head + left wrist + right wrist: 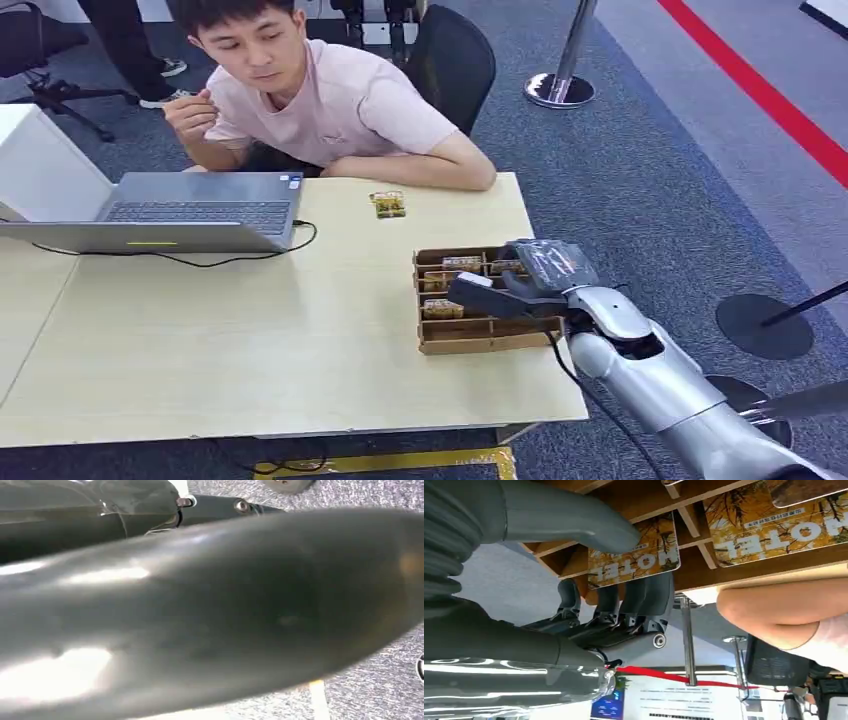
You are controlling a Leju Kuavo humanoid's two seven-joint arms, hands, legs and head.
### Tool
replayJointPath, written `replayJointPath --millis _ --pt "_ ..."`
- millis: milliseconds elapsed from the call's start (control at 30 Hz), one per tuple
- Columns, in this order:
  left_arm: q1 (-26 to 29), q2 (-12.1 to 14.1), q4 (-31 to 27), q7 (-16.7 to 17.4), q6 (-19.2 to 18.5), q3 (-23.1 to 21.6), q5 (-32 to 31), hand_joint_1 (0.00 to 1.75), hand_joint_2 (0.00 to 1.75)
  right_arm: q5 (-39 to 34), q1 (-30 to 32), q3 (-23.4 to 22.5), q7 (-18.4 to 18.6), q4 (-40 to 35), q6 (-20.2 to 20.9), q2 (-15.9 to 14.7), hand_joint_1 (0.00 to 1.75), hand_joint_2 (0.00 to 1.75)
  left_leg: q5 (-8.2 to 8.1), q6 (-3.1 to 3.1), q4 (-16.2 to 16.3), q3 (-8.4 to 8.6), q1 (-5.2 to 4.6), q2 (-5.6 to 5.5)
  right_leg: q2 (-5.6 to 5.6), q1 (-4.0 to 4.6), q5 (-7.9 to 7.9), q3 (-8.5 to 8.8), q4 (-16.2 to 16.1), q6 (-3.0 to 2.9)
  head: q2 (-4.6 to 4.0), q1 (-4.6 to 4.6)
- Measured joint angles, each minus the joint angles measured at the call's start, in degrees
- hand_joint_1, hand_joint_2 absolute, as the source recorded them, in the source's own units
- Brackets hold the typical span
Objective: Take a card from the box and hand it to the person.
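An open cardboard box (480,343) with dividers stands near the table's right edge, with several yellow "HOTEL" cards (443,308) upright in it. My right hand (530,275) reaches down into its far right compartment. In the right wrist view my thumb (589,530) presses on the printed face of one card (644,560) and my fingers (644,595) lie against its back, so the card is pinched while it still sits in the box (744,570). Another card (774,530) stands in the neighbouring slot. The person (330,100) sits across the table, with a forearm (784,605) resting on it.
A single card (388,204) lies on the table in front of the person. An open laptop (170,210) with a black cable stands at the left. A stanchion base (560,90) and a red floor line (760,90) lie beyond on the carpet.
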Motion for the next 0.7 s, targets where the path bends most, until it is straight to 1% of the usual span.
replayJointPath --millis 33,67,100,133,167,200,267,367,433,500,533,700 --pt "0.0 0.0 0.0 0.0 0.0 0.0 0.0 0.00 0.00 0.0 0.0 0.0 0.0 0.0 0.0 0.0 1.08 1.75 0.00 0.00 0.0 0.00 0.00 0.00 0.00 0.00 0.00 0.00 0.0 0.00 0.02 0.00" --pt "0.0 0.0 0.0 0.0 0.0 0.0 0.0 0.00 0.00 0.0 0.0 0.0 0.0 0.0 0.0 0.0 1.20 1.75 0.00 0.00 0.0 0.00 0.00 0.00 0.00 0.00 0.00 0.00 0.0 0.00 0.00 0.00" --pt "0.0 0.0 0.0 0.0 0.0 0.0 0.0 0.00 0.00 0.0 0.0 0.0 0.0 0.0 0.0 0.0 1.43 1.75 0.00 0.00 0.0 0.00 0.00 0.00 0.00 0.00 0.00 0.00 0.0 0.00 0.02 0.00" --pt "0.0 0.0 0.0 0.0 -0.1 0.0 0.0 0.00 0.00 0.0 0.0 0.0 0.0 0.0 0.0 0.0 1.45 1.75 0.00 0.00 0.0 0.00 0.00 0.00 0.00 0.00 0.00 0.00 0.0 0.00 0.00 0.00" --pt "0.0 0.0 0.0 -0.2 -0.5 0.0 0.0 0.00 0.00 0.0 0.0 0.0 0.0 0.0 0.0 0.0 1.43 1.75 0.00 0.00 0.0 0.00 0.00 0.00 0.00 0.00 0.00 0.00 0.0 0.00 0.00 0.00" --pt "0.0 0.0 0.0 -0.7 -1.1 0.0 0.0 0.00 1.75 0.0 0.0 0.0 0.0 0.1 0.0 0.0 1.43 1.75 0.00 0.00 0.0 0.00 0.00 0.00 0.00 0.00 0.00 0.00 0.0 0.00 0.02 0.00" --pt "0.0 0.1 0.0 -1.6 -1.4 0.0 0.2 0.00 1.75 0.0 0.0 0.0 0.0 0.2 0.1 0.0 1.43 1.75 0.00 0.00 0.0 0.00 0.00 0.00 0.00 0.00 0.00 0.00 0.0 0.00 0.02 0.00" --pt "0.0 0.1 0.0 -2.1 -1.6 0.0 0.2 0.00 1.75 0.0 -0.2 0.0 0.0 0.4 0.1 -0.1 1.50 1.75 0.00 0.00 0.0 0.01 0.00 0.00 0.00 0.00 0.00 0.00 0.0 0.00 0.02 0.00" --pt "0.0 0.1 0.0 -2.5 -1.6 0.0 0.4 0.00 1.75 0.0 -0.4 0.1 0.0 0.4 0.1 -0.1 1.41 1.75 0.00 0.00 0.0 0.01 0.00 0.00 0.00 0.00 0.00 0.00 0.0 0.00 0.02 0.00" --pt "0.0 0.1 0.0 -3.0 -1.4 0.0 0.6 0.00 1.75 0.0 -0.5 0.1 0.0 0.4 0.2 -0.1 1.36 1.75 0.00 0.00 0.0 0.01 0.00 0.00 0.00 0.00 0.00 0.00 0.0 0.00 0.02 0.00" --pt "0.0 0.1 0.0 -3.1 -1.2 0.0 0.7 0.00 1.75 0.0 -0.5 0.1 0.0 0.4 0.2 -0.1 1.29 1.75 0.00 0.00 0.0 0.01 0.00 0.00 0.00 0.00 0.00 0.00 0.0 0.00 0.00 0.00" --pt "0.0 0.2 0.0 -3.5 -0.4 0.0 0.9 0.00 1.75 0.0 -0.7 0.3 0.0 0.6 0.2 -0.1 1.29 1.75 0.00 0.00 0.0 0.01 0.00 0.00 0.00 0.00 0.00 0.01 0.0 0.00 0.00 0.00"
